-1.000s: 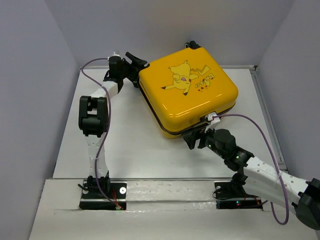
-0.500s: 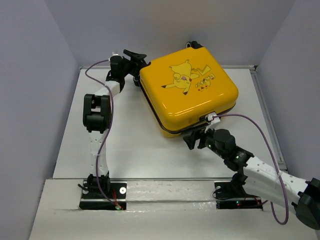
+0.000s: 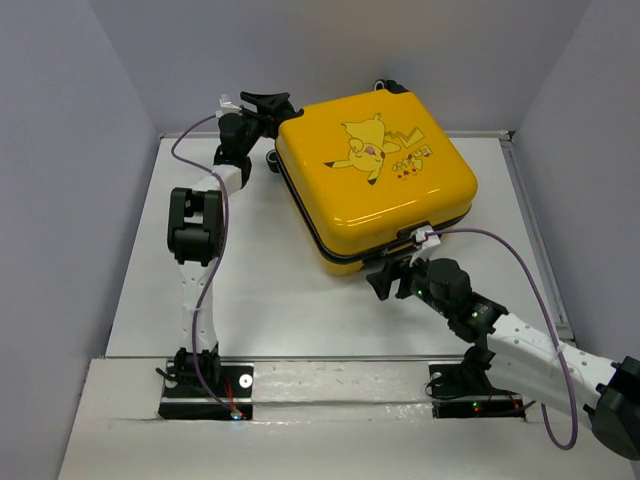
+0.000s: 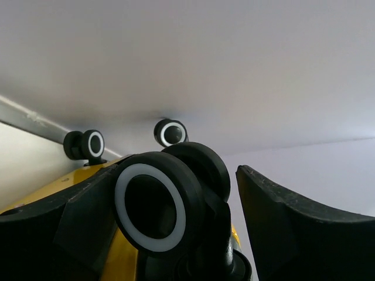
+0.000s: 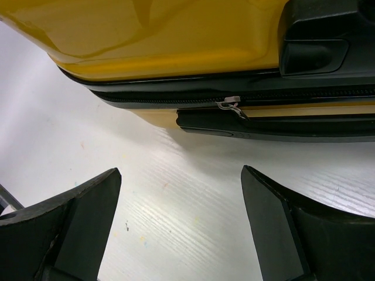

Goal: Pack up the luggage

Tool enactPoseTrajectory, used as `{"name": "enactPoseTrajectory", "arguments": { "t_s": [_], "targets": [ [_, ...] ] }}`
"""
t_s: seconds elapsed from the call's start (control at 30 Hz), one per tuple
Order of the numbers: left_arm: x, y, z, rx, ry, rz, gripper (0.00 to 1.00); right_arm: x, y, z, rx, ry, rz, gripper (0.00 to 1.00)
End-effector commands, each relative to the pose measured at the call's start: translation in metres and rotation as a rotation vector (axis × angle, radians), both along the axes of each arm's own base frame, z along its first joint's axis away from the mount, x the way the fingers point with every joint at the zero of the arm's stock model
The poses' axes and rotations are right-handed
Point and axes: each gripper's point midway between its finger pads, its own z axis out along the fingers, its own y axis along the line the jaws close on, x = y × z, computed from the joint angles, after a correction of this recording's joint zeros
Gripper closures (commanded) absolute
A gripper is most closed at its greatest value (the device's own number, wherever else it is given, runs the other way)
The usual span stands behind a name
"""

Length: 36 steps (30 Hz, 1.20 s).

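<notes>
A black-and-white wheel (image 4: 149,208) of the luggage (image 3: 375,180) stands between the left fingers (image 4: 293,228).

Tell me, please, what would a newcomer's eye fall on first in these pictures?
The bright yellow luggage, closed, with a cartoon Pikachu on its shell, lies flat at the far middle of the white table. At its far left corner the left end effector has its fingers on either side of a black-and-white wheel. At the near edge the open right end effector faces the silver zipper pull.

Yellow luggage (image 3: 375,180), black zipper trim (image 5: 176,96), black-and-white wheels (image 4: 151,209).
</notes>
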Motion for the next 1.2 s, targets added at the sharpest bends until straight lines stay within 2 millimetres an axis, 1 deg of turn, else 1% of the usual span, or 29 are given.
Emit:
{"name": "enactPoseTrajectory", "arguments": {
  "t_s": [0.0, 0.07, 0.1, 0.17, 0.2, 0.27, 0.3, 0.33, 0.37, 0.47, 0.5, 0.53, 0.6, 0.67, 0.7, 0.73, 0.77, 0.8, 0.83, 0.87, 0.9, 0.93, 0.97, 1.03, 1.1, 1.17],
  "targets": [
    [-0.044, -0.022, 0.136, -0.096, -0.366, -0.079, 0.14, 0.001, -0.003, 0.004, 0.012, -0.014, -0.018, 0.11],
    [-0.048, -0.02, 0.144, -0.081, -0.375, -0.071, 0.14, 0.002, -0.004, 0.006, 0.013, -0.017, -0.024, 0.1],
    [-0.053, -0.02, 0.155, -0.079, -0.383, -0.07, 0.14, 0.002, -0.005, 0.007, 0.012, -0.018, -0.028, 0.1],
    [-0.057, -0.017, 0.157, -0.067, -0.377, -0.06, 0.14, 0.003, -0.006, 0.008, 0.011, -0.017, -0.038, 0.1],
    [-0.061, -0.013, 0.167, -0.058, -0.384, -0.049, 0.14, 0.003, -0.006, 0.008, 0.014, -0.015, -0.041, 0.1],
    [-0.061, -0.008, 0.155, -0.044, -0.337, -0.026, 0.14, 0.003, -0.008, 0.009, 0.013, -0.017, -0.046, 0.1],
    [-0.062, -0.004, 0.153, -0.044, -0.326, -0.011, 0.14, 0.003, -0.008, 0.012, 0.018, -0.021, -0.05, 0.1],
    [-0.068, 0.001, 0.159, -0.043, -0.331, -0.002, 0.15, 0.004, -0.009, 0.013, 0.017, -0.022, -0.054, 0.1],
    [-0.068, 0.004, 0.151, -0.036, -0.312, 0.004, 0.15, 0.003, -0.011, 0.014, 0.015, -0.022, -0.063, 0.1],
    [-0.072, 0.008, 0.156, -0.026, -0.295, 0.005, 0.15, 0.004, -0.014, 0.021, 0.012, -0.03, -0.074, 0.1],
    [-0.072, 0.009, 0.159, -0.023, -0.295, 0.003, 0.15, 0.005, -0.014, 0.024, 0.012, -0.034, -0.076, 0.1],
    [-0.074, 0.01, 0.167, -0.025, -0.307, 0.001, 0.15, 0.006, -0.014, 0.028, 0.013, -0.041, -0.081, 0.11],
    [-0.077, 0.01, 0.174, -0.028, -0.307, 0.002, 0.15, 0.008, -0.016, 0.028, 0.001, -0.037, -0.092, 0.11],
    [-0.076, 0.012, 0.177, -0.003, -0.307, 0.008, 0.15, 0.011, -0.017, 0.03, 0.003, -0.041, -0.108, 0.16],
    [-0.072, 0.015, 0.172, 0.007, -0.285, 0.02, 0.15, 0.011, -0.017, 0.028, 0.002, -0.035, -0.114, 0.17],
    [-0.069, 0.017, 0.164, 0.021, -0.271, 0.026, 0.15, 0.012, -0.018, 0.028, 0.0, -0.033, -0.12, 0.22],
    [-0.066, 0.019, 0.157, 0.023, -0.256, 0.031, 0.14, 0.012, -0.018, 0.026, -0.005, -0.029, -0.12, 0.22],
    [-0.064, 0.021, 0.15, 0.022, -0.24, 0.033, 0.14, 0.014, -0.018, 0.026, -0.008, -0.028, -0.128, 0.32],
    [-0.057, 0.027, 0.137, 0.028, -0.218, 0.042, 0.14, 0.015, -0.019, 0.025, -0.011, -0.025, -0.134, 0.33],
    [-0.053, 0.029, 0.126, 0.034, -0.199, 0.042, 0.14, 0.017, -0.019, 0.024, -0.017, -0.028, -0.142, 0.37],
    [-0.046, 0.031, 0.11, 0.04, -0.171, 0.045, 0.13, 0.018, -0.019, 0.024, -0.02, -0.032, -0.145, 0.41],
    [-0.042, 0.036, 0.102, 0.043, -0.153, 0.049, 0.13, 0.02, -0.019, 0.024, -0.025, -0.035, -0.148, 0.46],
    [-0.041, 0.036, 0.093, 0.042, -0.135, 0.035, 0.13, 0.023, -0.018, 0.027, -0.028, -0.051, -0.148, 0.48],
    [-0.037, 0.04, 0.075, 0.055, -0.107, 0.042, 0.13, 0.027, -0.017, 0.031, -0.034, -0.078, -0.154, 0.49],
    [-0.036, 0.046, 0.07, 0.071, -0.101, 0.064, 0.13, 0.032, -0.015, 0.035, -0.04, -0.102, -0.153, 0.5],
    [-0.038, 0.048, 0.071, 0.077, -0.106, 0.067, 0.12, 0.037, -0.015, 0.035, -0.045, -0.107, -0.162, 0.5]
  ]
}}
